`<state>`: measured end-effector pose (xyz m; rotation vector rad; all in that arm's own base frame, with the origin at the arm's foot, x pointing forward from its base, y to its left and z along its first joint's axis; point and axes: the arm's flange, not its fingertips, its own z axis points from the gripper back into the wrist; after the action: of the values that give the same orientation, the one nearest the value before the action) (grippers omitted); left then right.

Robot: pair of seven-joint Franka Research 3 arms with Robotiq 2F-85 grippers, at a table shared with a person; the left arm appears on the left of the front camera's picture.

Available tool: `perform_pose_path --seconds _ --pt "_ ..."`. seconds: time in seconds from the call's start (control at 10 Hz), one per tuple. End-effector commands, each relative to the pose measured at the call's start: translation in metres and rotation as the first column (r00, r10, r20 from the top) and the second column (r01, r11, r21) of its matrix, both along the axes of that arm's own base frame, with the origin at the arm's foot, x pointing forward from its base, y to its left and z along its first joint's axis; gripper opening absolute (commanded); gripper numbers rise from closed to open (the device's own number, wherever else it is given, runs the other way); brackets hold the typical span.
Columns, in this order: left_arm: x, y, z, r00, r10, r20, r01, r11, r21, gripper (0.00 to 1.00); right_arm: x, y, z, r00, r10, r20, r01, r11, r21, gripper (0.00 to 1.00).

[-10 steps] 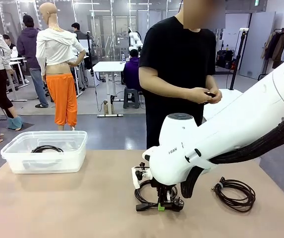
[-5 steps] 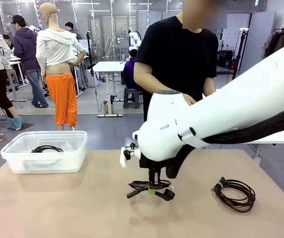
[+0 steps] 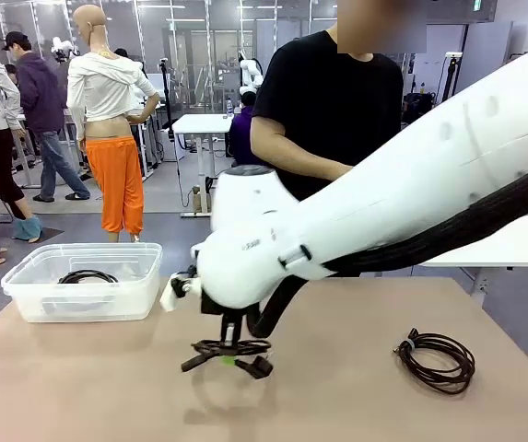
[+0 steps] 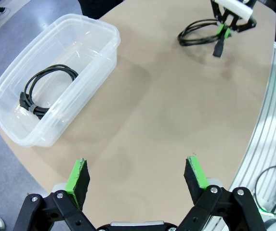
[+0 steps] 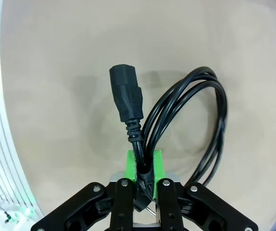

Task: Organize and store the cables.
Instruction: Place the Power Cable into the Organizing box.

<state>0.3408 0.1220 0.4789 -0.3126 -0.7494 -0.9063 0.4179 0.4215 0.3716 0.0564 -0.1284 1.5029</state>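
Right arm's green-padded jaws pinch a smooth, black, looped cable (image 5: 126, 96).

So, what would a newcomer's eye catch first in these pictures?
The white right arm reaches across the middle; its right gripper is shut on a power cable hanging above the table. At the left, a clear bin holds one coiled cable; another coil lies at the right.
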Motion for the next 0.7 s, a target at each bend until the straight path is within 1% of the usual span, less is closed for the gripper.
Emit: perform_pose_path --seconds 0.0,0.1,0.3,0.4,0.5,0.6 --pt "0.002 -0.001 0.0 1.0 0.018 -0.004 -0.018 1.0 0.01 1.0 -0.001 0.027 -0.013 1.0 0.001 0.011 -0.001 1.0 -0.018 0.0" --pt "0.002 -0.001 0.0 1.0 0.018 -0.004 -0.018 1.0 0.01 1.0 -0.009 0.036 -0.021 0.999 0.035 0.003 -0.035 0.999 -0.025 0.0" --pt "0.002 -0.001 0.0 1.0 0.018 -0.004 -0.018 1.0 0.01 1.0 -0.017 0.039 -0.03 1.0 0.012 -0.009 -0.013 0.999 -0.032 0.0" --pt "0.002 -0.001 0.0 1.0 0.018 -0.004 -0.018 1.0 0.01 1.0 -0.016 0.035 -0.032 0.999 -0.012 -0.047 0.011 1.0 -0.019 0.25" --pt "0.002 -0.001 0.0 1.0 0.018 -0.004 -0.018 1.0 0.01 1.0 -0.019 0.03 -0.035 0.995 0.02 -0.098 -0.02 1.0 0.006 0.42" --pt "0.002 -0.001 0.0 1.0 0.018 -0.004 -0.018 1.0 0.01 1.0 -0.021 0.027 -0.035 0.996 0.005 -0.093 -0.004 1.0 0.012 0.51"
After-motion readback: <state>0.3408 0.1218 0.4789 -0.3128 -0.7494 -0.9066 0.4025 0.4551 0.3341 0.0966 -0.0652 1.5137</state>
